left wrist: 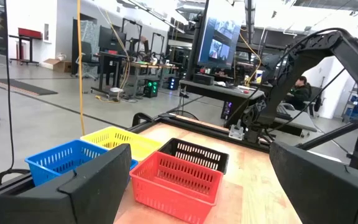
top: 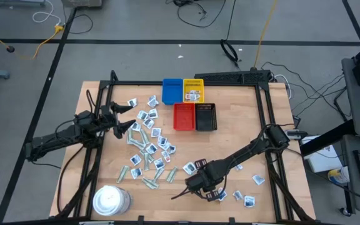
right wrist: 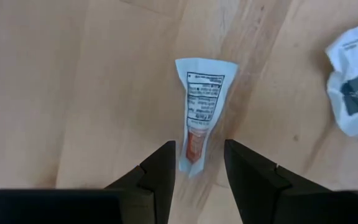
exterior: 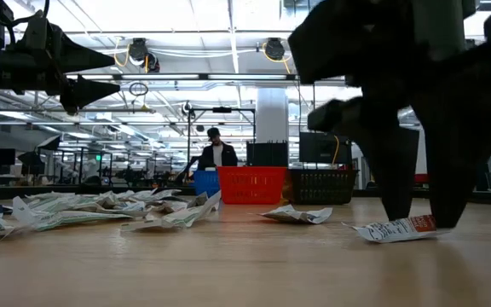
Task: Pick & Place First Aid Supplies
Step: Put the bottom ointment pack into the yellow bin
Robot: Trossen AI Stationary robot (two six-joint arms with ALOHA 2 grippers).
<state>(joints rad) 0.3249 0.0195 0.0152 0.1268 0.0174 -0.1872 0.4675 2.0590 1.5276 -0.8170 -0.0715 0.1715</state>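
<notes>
The first aid supplies (top: 149,145) lie scattered flat on the wooden table, mostly left of centre. One white packet with an orange mark (right wrist: 202,106) lies near the front right. My right gripper (right wrist: 199,152) points down over it, open, one finger on either side of its narrow orange end. In the low view the same fingers (exterior: 399,183) stand just above the packet (exterior: 396,228). My left gripper (top: 125,119) waits open and level above the table's left side.
Blue (top: 172,91), yellow (top: 193,91), red (top: 184,116) and black (top: 205,116) trays stand at the far middle. A round white tub (top: 110,201) stands at the front left. More packets (top: 258,180) lie near my right gripper, one close by (right wrist: 356,81).
</notes>
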